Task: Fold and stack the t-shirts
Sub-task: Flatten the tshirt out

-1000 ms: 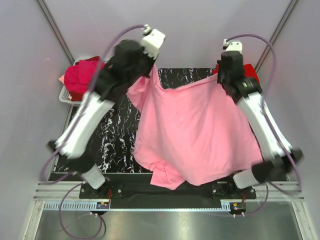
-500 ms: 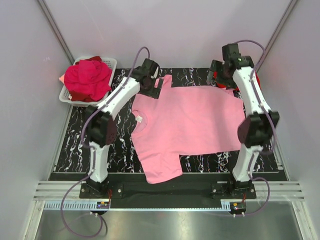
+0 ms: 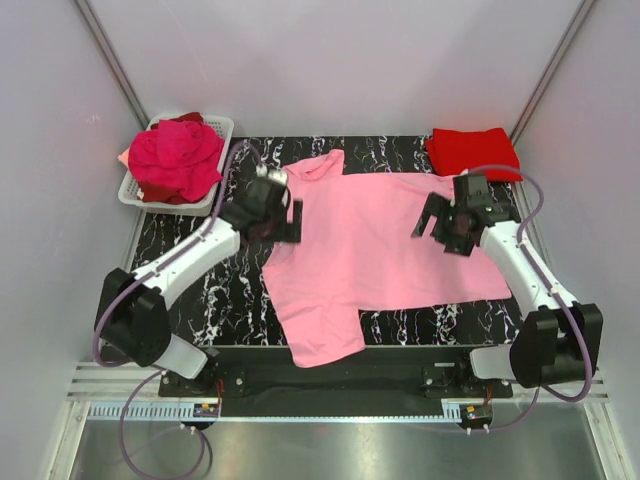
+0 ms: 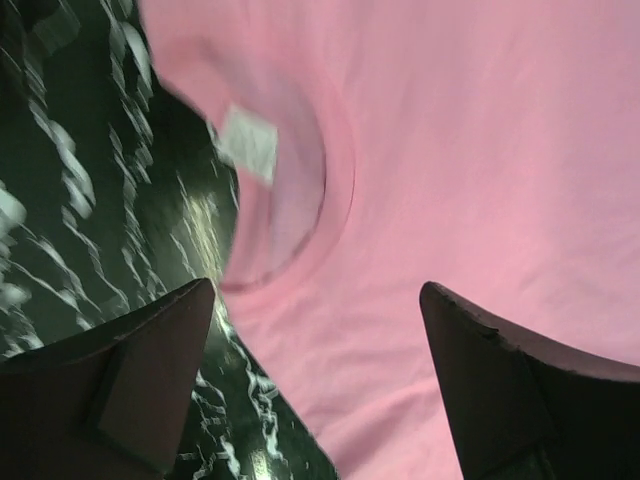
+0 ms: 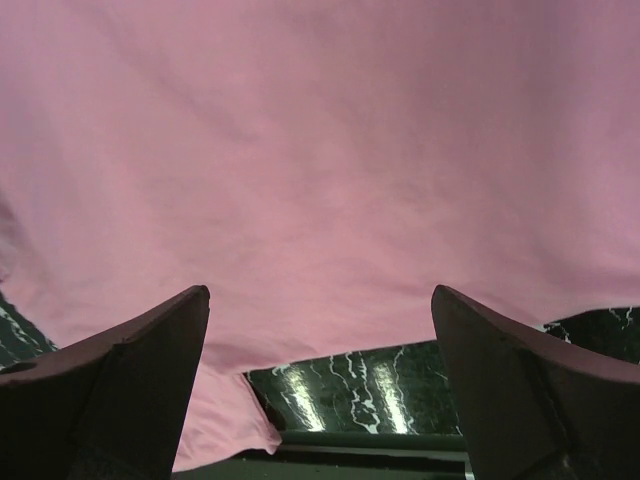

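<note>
A light pink t-shirt (image 3: 380, 250) lies spread flat on the black marbled table (image 3: 190, 300), with one sleeve toward the near edge. My left gripper (image 3: 292, 222) hovers open over its collar side. In the left wrist view the neck opening and white label (image 4: 248, 143) sit ahead of the left gripper (image 4: 315, 290), with nothing between its fingers. My right gripper (image 3: 432, 225) hovers open above the shirt's right part. The right wrist view shows the pink t-shirt (image 5: 320, 150) and its hem edge beneath the empty right gripper (image 5: 318, 290). A folded bright red t-shirt (image 3: 473, 152) lies at the back right.
A white mesh basket (image 3: 215, 128) at the back left holds bunched magenta and dark red t-shirts (image 3: 175, 158). Grey walls close in on the table's left, back and right. A metal rail runs along the near edge by the arm bases.
Both grippers opened and let go of the pink t-shirt, which dropped from hanging to lying flat. Both arms then drew back from the far edge to hover over the shirt.
</note>
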Action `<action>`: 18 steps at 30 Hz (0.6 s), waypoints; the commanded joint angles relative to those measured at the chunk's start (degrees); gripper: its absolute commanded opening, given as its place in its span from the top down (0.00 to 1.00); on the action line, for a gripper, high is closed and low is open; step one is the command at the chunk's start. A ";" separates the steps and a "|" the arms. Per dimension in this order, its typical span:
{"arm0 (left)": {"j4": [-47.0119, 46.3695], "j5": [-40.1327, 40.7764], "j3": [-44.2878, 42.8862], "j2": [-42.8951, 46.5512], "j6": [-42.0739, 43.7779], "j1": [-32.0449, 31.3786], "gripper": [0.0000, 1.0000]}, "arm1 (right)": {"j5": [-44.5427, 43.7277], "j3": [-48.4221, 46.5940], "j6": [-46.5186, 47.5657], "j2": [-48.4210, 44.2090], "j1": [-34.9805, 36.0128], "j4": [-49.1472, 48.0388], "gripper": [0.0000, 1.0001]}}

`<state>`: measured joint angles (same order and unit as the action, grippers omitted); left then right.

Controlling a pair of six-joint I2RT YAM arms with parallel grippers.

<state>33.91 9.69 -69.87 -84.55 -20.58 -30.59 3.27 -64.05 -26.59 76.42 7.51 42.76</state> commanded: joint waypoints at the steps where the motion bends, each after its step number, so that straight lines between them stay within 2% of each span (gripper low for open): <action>1: -11.02 -6.25 10.76 2.46 -8.24 -1.14 0.10 | 3.14 3.84 -1.98 -1.02 0.23 -5.32 0.00; 4: -14.74 -8.99 15.44 1.50 -11.32 -2.89 0.12 | 4.20 5.51 -1.62 0.83 0.23 -5.84 0.00; 6: -14.58 -6.37 16.16 0.10 -13.86 -5.25 0.12 | 4.73 6.56 -1.80 1.18 0.23 -5.94 0.00; 11: -5.72 5.39 17.83 0.26 -20.45 -10.97 0.14 | 4.29 8.50 -1.80 0.31 0.23 -5.32 0.01; 15: -4.55 7.62 22.22 4.30 -27.04 -14.14 0.15 | 4.81 10.26 -1.98 -0.66 0.23 -5.76 0.00; 18: -4.56 7.88 24.94 5.45 -30.03 -14.24 0.18 | 4.99 10.53 -1.89 -1.01 0.23 -5.76 0.00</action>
<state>29.08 13.13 -47.03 -81.80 -44.10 -44.88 7.14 -53.74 -27.97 77.76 7.51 38.72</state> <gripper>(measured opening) 0.828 0.993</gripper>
